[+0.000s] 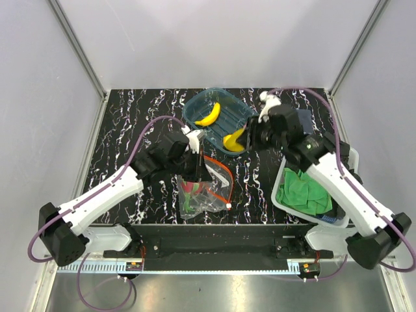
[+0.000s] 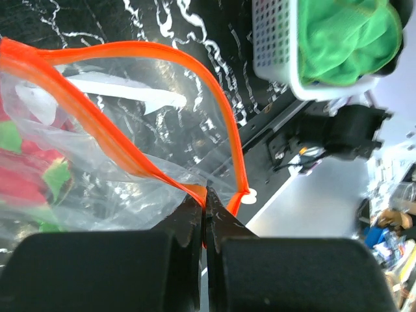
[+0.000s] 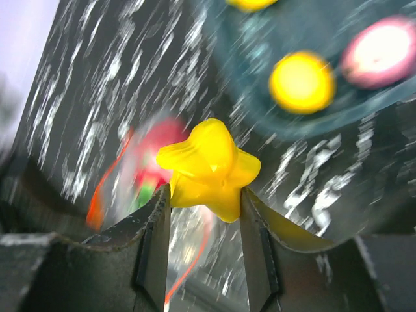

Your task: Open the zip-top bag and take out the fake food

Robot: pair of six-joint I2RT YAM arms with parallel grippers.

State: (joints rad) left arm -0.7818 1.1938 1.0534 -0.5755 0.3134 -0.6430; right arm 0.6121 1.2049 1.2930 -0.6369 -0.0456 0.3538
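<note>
Two grips going: left gripper [image 2: 205, 195] is pinched tight on the red-orange zip strip [image 2: 162, 62] of the clear crinkly zip-top bag [image 1: 205, 188] mid-table. Right gripper [image 3: 205, 195] clutches a yellow star-shaped plastic fruit [image 3: 208, 166] at the near corner of the teal see-through tray [image 1: 189, 114], which lies just beyond it.

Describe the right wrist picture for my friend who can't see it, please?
The right end effector pinches a yellow star-shaped toy fruit. Behind it, blurry, a teal tray holds a yellow round piece and a pinkish ball on a black marbled table.
</note>
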